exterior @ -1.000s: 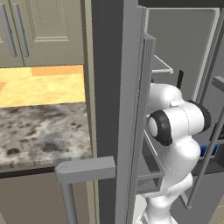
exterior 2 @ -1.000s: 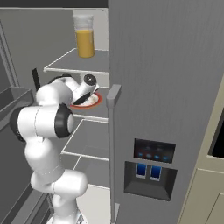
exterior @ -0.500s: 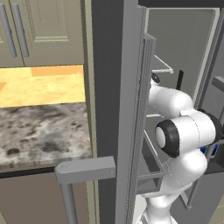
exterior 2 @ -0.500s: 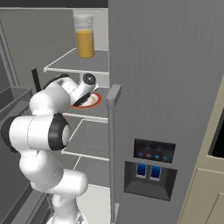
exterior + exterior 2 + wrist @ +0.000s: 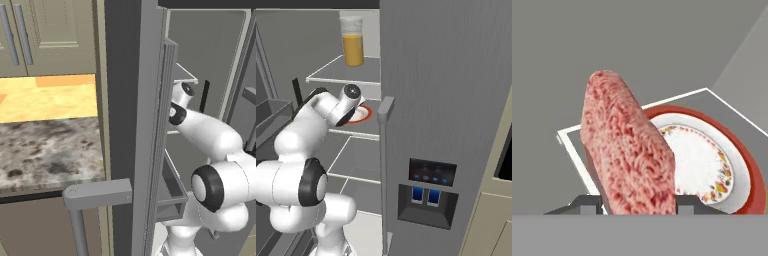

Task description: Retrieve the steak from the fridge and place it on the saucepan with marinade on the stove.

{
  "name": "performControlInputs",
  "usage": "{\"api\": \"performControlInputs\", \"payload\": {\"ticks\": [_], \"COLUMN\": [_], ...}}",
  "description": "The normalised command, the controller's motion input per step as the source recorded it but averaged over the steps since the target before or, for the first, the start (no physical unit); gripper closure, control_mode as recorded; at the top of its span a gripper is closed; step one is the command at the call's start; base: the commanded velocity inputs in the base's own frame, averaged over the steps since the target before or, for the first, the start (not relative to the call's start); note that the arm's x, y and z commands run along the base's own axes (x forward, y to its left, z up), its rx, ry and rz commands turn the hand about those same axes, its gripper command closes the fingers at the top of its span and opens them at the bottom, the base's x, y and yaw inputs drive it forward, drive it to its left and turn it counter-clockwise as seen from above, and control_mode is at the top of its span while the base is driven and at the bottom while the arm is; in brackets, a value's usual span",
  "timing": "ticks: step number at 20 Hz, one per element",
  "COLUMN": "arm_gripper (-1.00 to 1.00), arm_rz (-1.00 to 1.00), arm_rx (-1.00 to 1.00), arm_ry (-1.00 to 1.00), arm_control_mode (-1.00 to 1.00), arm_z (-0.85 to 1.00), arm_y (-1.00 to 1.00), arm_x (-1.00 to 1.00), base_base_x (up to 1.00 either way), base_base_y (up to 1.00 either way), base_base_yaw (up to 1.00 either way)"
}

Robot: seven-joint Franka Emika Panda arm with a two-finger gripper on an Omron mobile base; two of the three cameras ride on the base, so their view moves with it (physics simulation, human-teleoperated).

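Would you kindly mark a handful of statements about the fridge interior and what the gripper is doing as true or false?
1. The gripper is closed on the steak. True.
2. The steak lies flat on the plate. False: it stands on edge between the fingers, lifted in front of the plate.
3. A jug of orange juice stands on the shelf above the plate. True.
4. The plate has a blue rim. False: the rim is red, with a flowered band inside it.
5. The fridge has both doors shut. False: one door is open and the arm reaches inside.
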Motion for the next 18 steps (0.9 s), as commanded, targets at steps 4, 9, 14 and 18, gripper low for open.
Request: {"api": "performControlInputs", "payload": {"ticks": [4,9,14,18], "arm_gripper": [1.0,1.0,1.0,1.0], "arm_rz": [0.0,0.0,0.0,0.0], "arm_rx": [0.0,0.0,0.0,0.0], "arm_ry": [0.0,0.0,0.0,0.0], "arm_control_mode": [-1.0,-1.0,-1.0,-1.0], "arm_z": [0.43,0.22,0.24,0.41], "arm_y": [-0.09,-0.41,-0.33,-0.18], "arm_x": [-0.64,-0.76,-0.8,-0.81], "base_base_x": [0.0,0.0,0.0,0.0], "base_base_y": [0.0,0.0,0.0,0.0], "base_base_yaw": [0.0,0.0,0.0,0.0]}}
